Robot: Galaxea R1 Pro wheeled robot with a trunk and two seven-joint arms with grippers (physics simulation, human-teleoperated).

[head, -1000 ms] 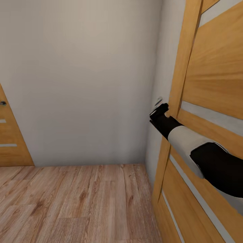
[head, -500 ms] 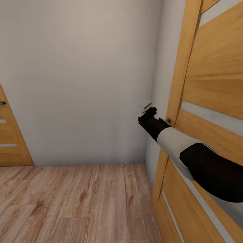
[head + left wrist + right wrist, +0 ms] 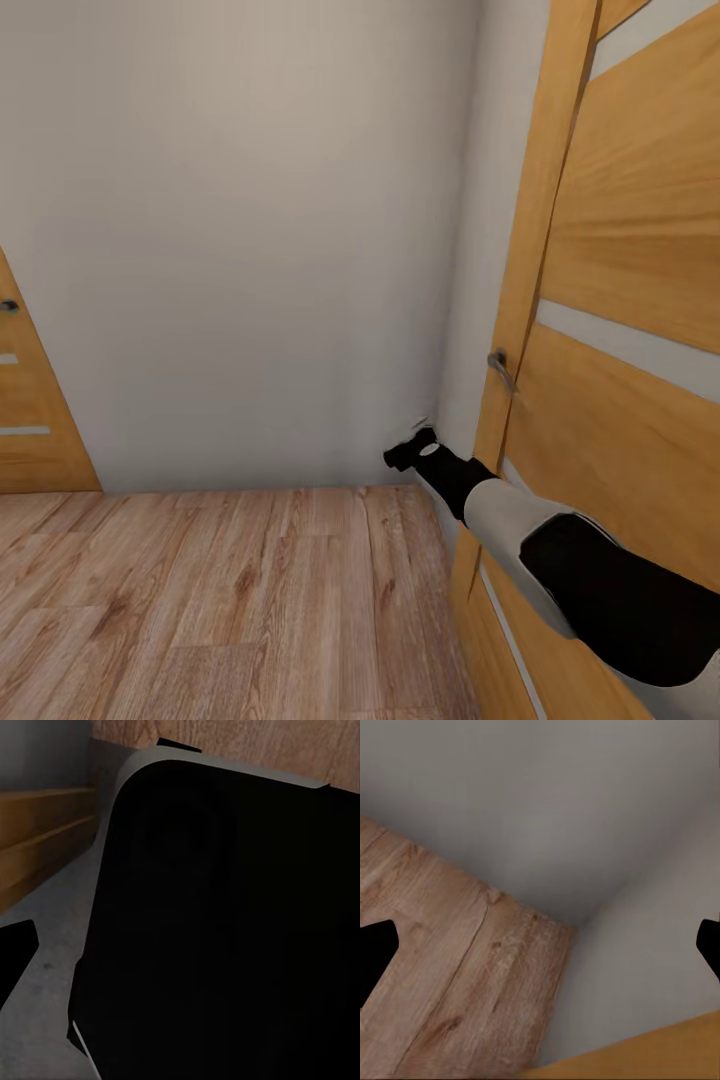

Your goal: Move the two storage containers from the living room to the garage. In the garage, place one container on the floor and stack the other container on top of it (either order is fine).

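Observation:
The storage containers are out of view. I face a corner of a room with a light wood-plank floor [image 3: 230, 600] and white walls. My right gripper [image 3: 405, 450] hangs low near the corner, below and left of the metal handle [image 3: 498, 366] of a wooden panel door [image 3: 620, 250], touching nothing. In the right wrist view its two black fingertips [image 3: 375, 952] stand far apart at the frame's edges, open and empty, pointing at the floor and the wall's base. In the left wrist view one black fingertip [image 3: 16, 952] sits at the frame's edge beside a dark rounded part of my own body [image 3: 225, 930].
The wooden door on the right stands close beside my right arm. A second wooden door [image 3: 30, 420] with a small handle [image 3: 8, 305] is at the far left. The white wall [image 3: 250, 250] closes the way ahead.
My right arm has come off the door handle and dropped down and to the left, towards the floor. The handle now shows uncovered. The view itself has not shifted.

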